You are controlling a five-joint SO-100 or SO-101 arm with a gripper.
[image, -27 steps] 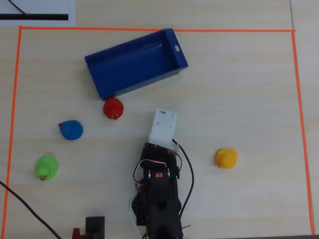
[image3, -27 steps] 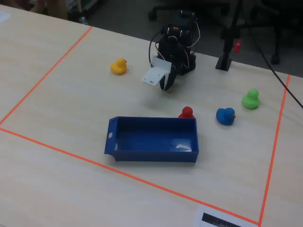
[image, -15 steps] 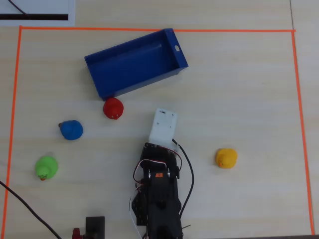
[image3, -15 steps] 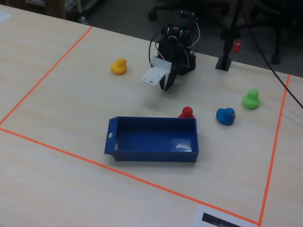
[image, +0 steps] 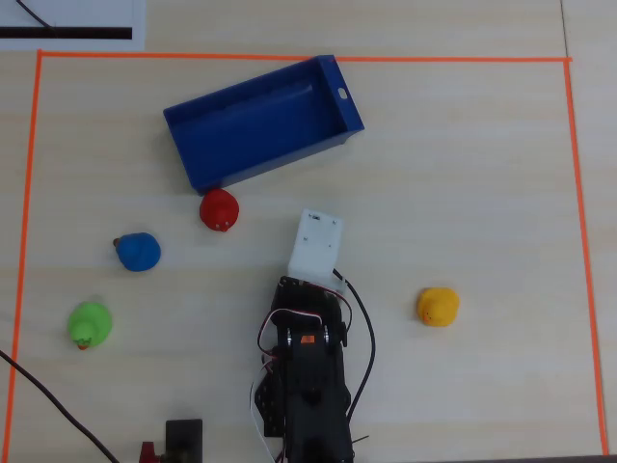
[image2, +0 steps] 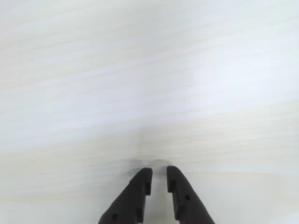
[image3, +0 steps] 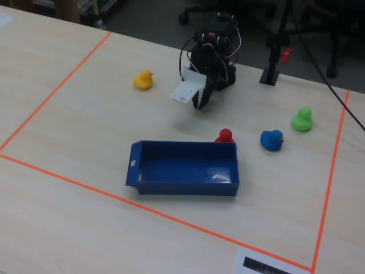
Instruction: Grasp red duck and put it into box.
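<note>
- Gripper (image2: 159, 179), dark tapered fingers almost pressed together and holding nothing, hangs over pale woodgrain surface (image2: 149, 84).
- Rounded red duck (image3: 224, 136) sits partly hidden behind glossy blue box (image3: 140, 165), outside its wall.

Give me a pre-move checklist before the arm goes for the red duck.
1. Gripper empty: ok, nothing between its tips in the wrist view.
2. Gripper wide enough for the duck: not ok, jaws nearly shut.
3. Red duck reachable: ok, it sits on the table just outside the box's long wall, clear of the blue duck.
4. Gripper lined up on the duck: not ok, the wrist view shows only bare table.
5. Box empty and open: ok.
</note>
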